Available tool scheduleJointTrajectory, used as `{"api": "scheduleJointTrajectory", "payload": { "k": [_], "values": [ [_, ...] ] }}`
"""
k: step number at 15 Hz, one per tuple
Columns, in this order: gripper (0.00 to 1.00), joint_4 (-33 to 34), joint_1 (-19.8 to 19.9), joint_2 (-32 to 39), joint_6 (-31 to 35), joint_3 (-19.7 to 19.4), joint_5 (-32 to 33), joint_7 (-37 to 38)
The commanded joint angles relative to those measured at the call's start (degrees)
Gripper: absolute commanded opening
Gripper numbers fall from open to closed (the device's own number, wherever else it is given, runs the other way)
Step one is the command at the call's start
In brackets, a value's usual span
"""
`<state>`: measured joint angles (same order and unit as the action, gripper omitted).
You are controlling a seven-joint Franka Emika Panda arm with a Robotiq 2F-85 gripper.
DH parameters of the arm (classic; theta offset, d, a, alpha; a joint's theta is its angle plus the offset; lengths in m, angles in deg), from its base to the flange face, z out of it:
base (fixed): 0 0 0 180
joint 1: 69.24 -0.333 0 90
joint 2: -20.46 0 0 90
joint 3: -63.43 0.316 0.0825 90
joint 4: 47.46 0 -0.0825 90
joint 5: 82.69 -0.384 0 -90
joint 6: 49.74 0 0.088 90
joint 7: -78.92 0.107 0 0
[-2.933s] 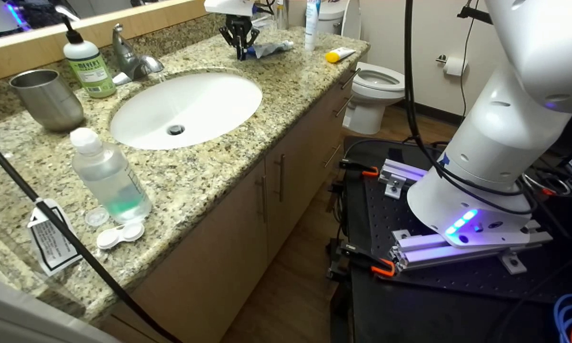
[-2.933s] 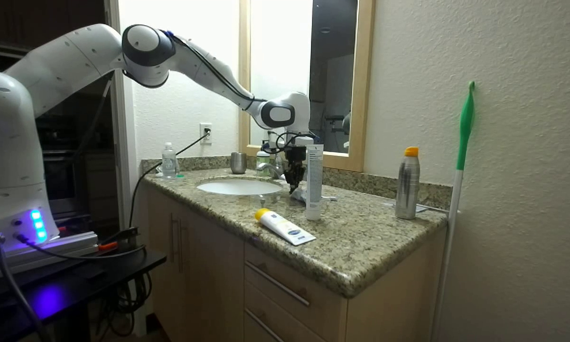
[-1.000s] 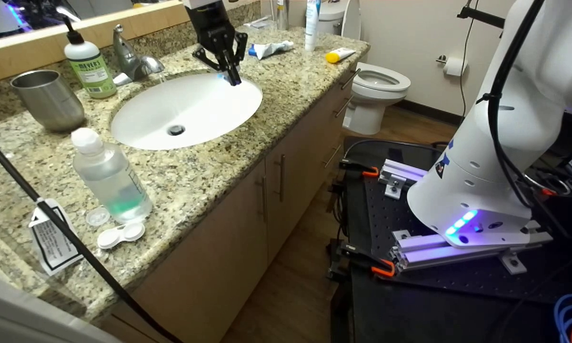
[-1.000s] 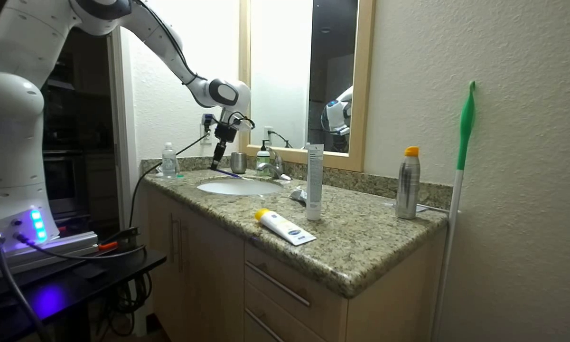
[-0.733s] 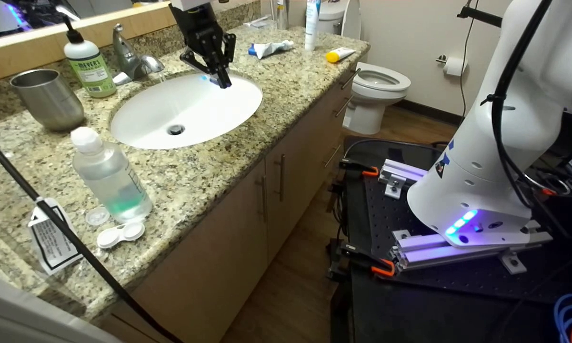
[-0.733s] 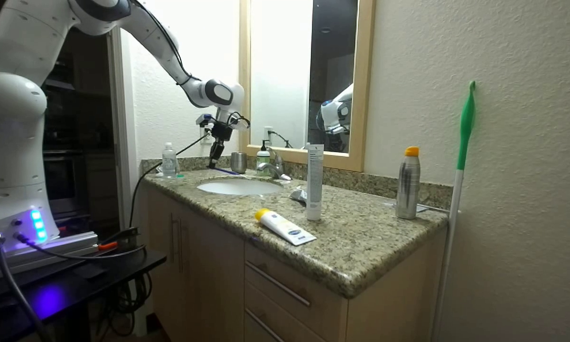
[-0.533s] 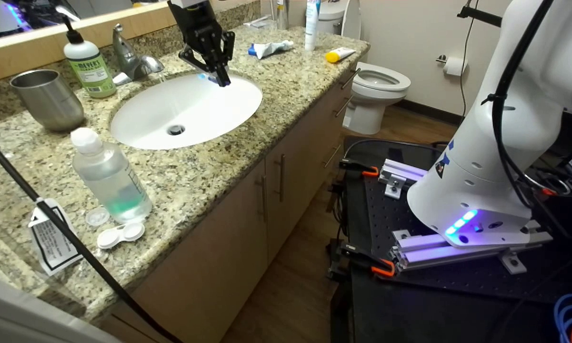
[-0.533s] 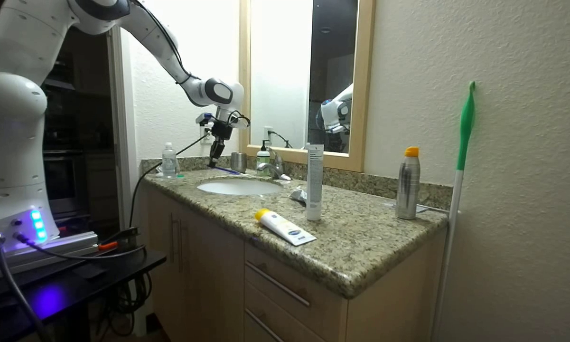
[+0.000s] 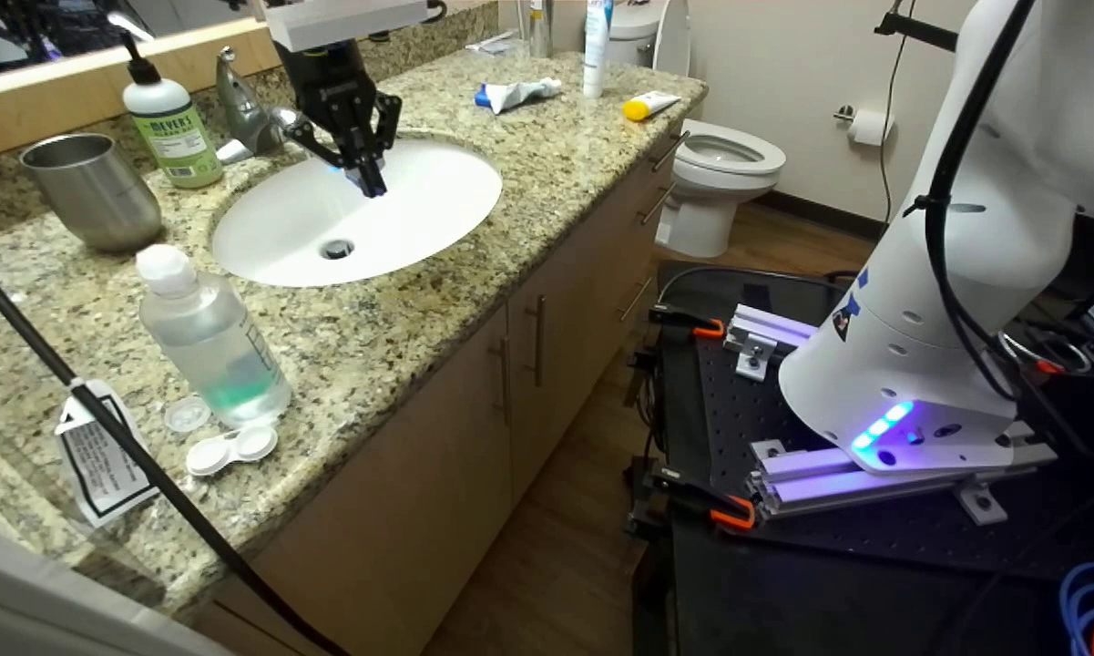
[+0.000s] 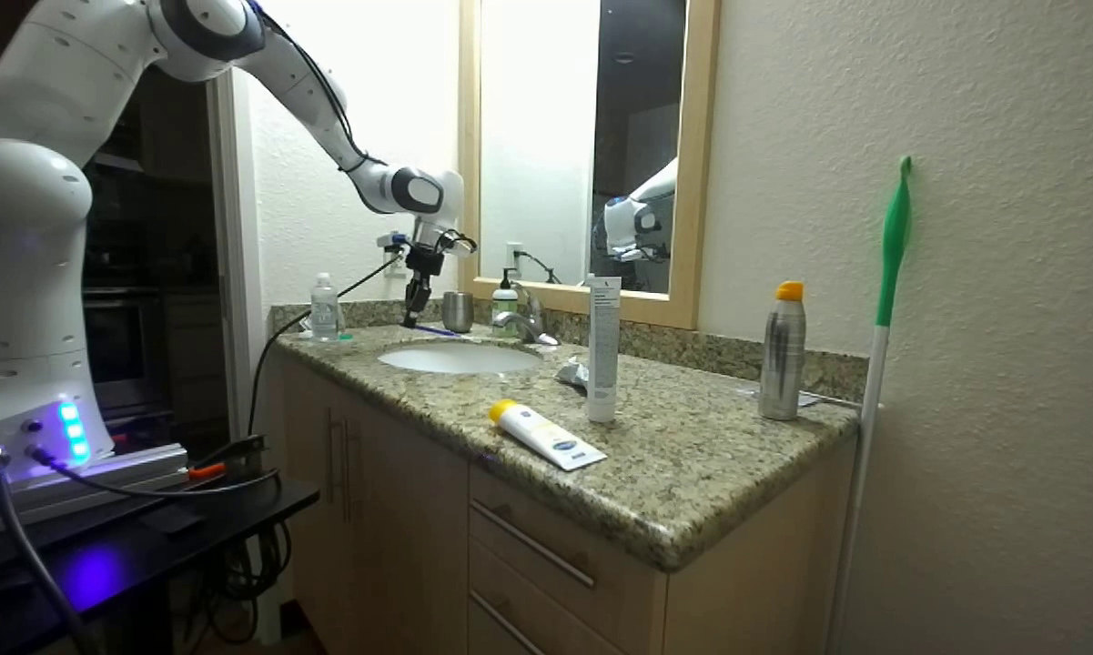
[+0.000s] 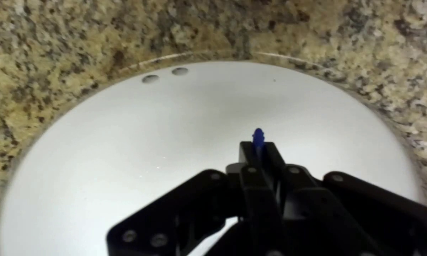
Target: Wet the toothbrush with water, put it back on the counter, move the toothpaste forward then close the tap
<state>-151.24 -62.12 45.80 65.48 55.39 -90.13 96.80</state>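
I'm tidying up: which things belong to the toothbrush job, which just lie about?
Job: thin blue toothbrush; crumpled whitish toothpaste tube; silvery chrome tap; speckled granite counter.
Unrelated: grey metal cup; greenish pump bottle; clear plastic bottle; yellow-capped white tube.

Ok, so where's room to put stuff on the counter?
Bare counter: between the standing tube and the orange-capped can, and between the basin and the yellow-capped tube. Crowded: cup, soap bottle and tap along the back; over the basin, the tool holds the toothbrush.
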Motion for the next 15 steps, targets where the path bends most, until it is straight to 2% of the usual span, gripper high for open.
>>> {"api": "scheduleJointTrajectory", "payload": {
  "k": [1, 2, 3, 5, 6, 10, 11, 12, 15],
  "values": [
    [0.02, 6.5, -0.9, 4.9, 3.8, 0.3, -1.3, 3.3],
    [0.02, 7.9, -1.5, 6.4, 4.5, 0.2, -1.4, 5.4],
    [0.08, 4.3, -1.2, 3.2, 3.2, 0.2, -0.8, 3.2],
    [0.08, 6.5, -1.6, 5.2, 3.9, 0.2, -0.8, 4.9],
    [0.02, 6.5, -2.1, 5.7, 5.0, -0.4, -0.1, 6.3],
    [0.02, 4.5, -2.1, 4.0, 5.8, -0.8, -1.0, 9.3],
    [0.02, 7.1, -1.8, 5.8, 4.1, -0.6, -0.8, 8.2],
    [0.08, 7.1, -1.8, 5.8, 4.0, -0.6, -0.8, 8.3],
    [0.08, 7.1, -1.8, 5.8, 4.0, -0.6, -0.8, 8.3]
  ]
}}
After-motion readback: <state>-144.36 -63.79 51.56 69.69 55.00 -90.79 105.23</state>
